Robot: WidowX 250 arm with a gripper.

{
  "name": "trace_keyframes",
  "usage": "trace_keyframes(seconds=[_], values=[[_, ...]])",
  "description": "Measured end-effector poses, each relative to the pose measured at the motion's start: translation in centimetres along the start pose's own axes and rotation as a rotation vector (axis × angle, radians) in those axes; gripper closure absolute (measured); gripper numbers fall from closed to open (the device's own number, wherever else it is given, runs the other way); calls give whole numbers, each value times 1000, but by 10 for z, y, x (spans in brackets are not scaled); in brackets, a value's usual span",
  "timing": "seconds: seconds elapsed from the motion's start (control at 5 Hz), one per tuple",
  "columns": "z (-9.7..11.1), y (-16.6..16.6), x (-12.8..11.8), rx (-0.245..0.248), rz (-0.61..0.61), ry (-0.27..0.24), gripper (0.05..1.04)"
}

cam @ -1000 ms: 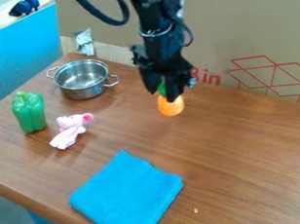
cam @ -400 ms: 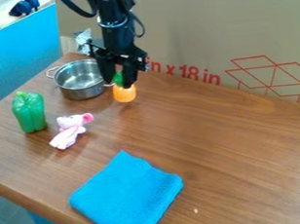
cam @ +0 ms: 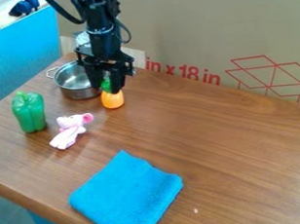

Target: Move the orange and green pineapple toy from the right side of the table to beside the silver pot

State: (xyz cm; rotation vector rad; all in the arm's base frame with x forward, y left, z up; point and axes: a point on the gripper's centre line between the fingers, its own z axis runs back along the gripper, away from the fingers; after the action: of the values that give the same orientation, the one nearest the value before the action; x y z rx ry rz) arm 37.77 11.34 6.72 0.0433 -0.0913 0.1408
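In the upper left, the gripper [cam: 107, 89] has its fingers closed on the green top of the orange toy [cam: 112, 101], just beside the pot [cam: 77, 92]. Gripped only there, the toy could twist loose; carried too low, it could knock the pot.

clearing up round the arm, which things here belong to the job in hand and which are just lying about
In the job, going by the grip:
gripper
orange object with green top, held

Apparently just lying about:
metal pot
green pepper
pink toy
blue cloth
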Motion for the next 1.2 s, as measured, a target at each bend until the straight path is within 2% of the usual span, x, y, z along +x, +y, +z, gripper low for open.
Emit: trace_keyframes(seconds=[0.2,0.4,0.6,0.8,1.0,1.2], values=[[-1,-8,2,-21,-19,-12,468],[-2,-17,0,-25,-37,-18,396],[-3,-18,-3,-41,-36,-3,115],[-6,-20,-7,-54,-23,13,77],[16,-21,-7,-73,-14,-34,80],[35,-20,-17,-39,-30,-52,81]])
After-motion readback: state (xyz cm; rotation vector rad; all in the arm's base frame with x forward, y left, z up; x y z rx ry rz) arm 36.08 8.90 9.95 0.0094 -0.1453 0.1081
